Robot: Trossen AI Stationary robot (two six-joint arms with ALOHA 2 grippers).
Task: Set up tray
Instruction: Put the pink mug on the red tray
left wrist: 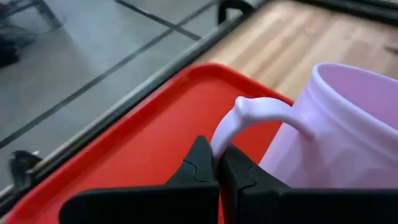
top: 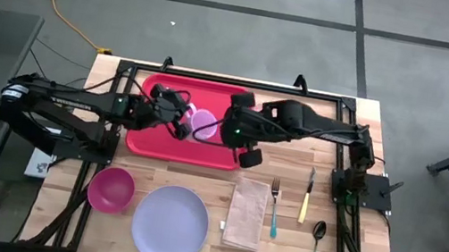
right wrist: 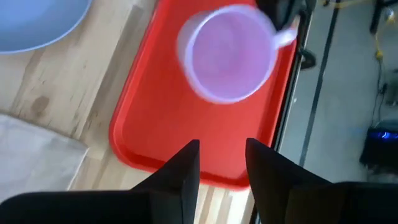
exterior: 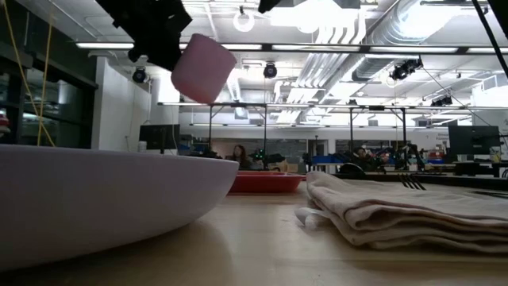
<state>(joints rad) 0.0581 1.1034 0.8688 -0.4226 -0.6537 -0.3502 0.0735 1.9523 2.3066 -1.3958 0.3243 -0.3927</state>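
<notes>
Two arms over the tray (top: 150,137), left jaws clamped on mug (left wrist: 348,137) handle, right jaws apart, empty.

One red tray (top: 159,138) lies on the one wooden tabletop (top: 198,181). One lavender mug (top: 204,125) is over it, with a single handle (left wrist: 249,115). There is one round lavender plate (top: 170,223) and one magenta bowl (top: 110,189). One folded beige napkin (top: 246,214) is there. The cutlery comes to three pieces: one fork (top: 274,208) with a teal handle, one knife (top: 306,196) with a yellow handle, and one spoon (top: 315,246) with a teal handle. Two dark arms reach in, so two tools: the left tool (top: 179,126) and the right tool (top: 248,157), each with two fingers.
</notes>
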